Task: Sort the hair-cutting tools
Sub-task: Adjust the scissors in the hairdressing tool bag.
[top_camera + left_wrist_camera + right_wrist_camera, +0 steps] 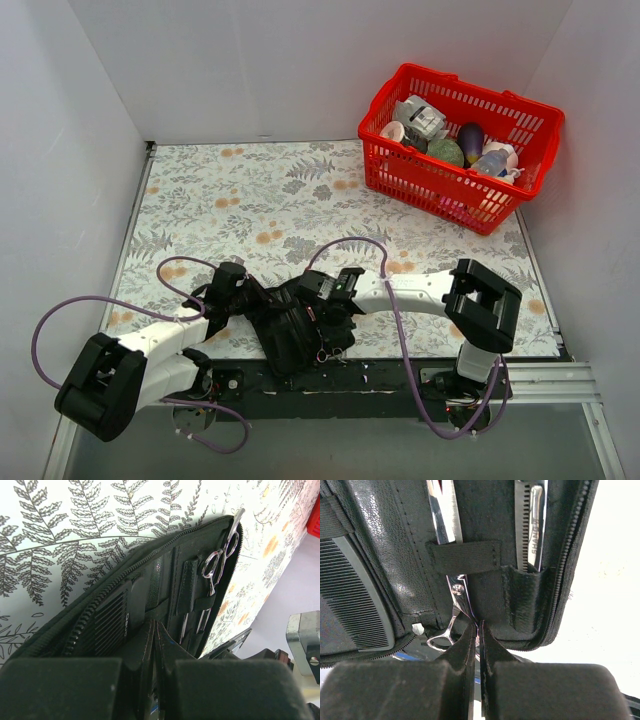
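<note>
Clamps a fold of the flat black rectangular zip-edged folding case [165, 580] between the pressed-together black pads of the left gripper [155, 662], at the case's left side as seen from above. Presses the black pads of the right gripper [479, 628] tight together at the case's lower rim, right beside the ring handle of the slim silver scissors [442, 510]; cannot tell whether rim, handle or nothing sits between them. Pins those scissors under a black elastic strap [465, 557], blades pointing away from the pads. Houses toothed silver thinning shears [535, 525] in a leather pocket just right of the strap, close to the zip. Carries the long thin black comb [350, 590] with fine teeth in the other half of the case, left of the scissors in the right wrist view. Lies open at the near edge of the grey leaf-and-flower patterned table cover [250, 190], between the two arms. Leaves well apart, at the far right corner, a red plastic mesh basket [440, 190] filled with colourful bottles and egg-shaped items [447, 150].
</note>
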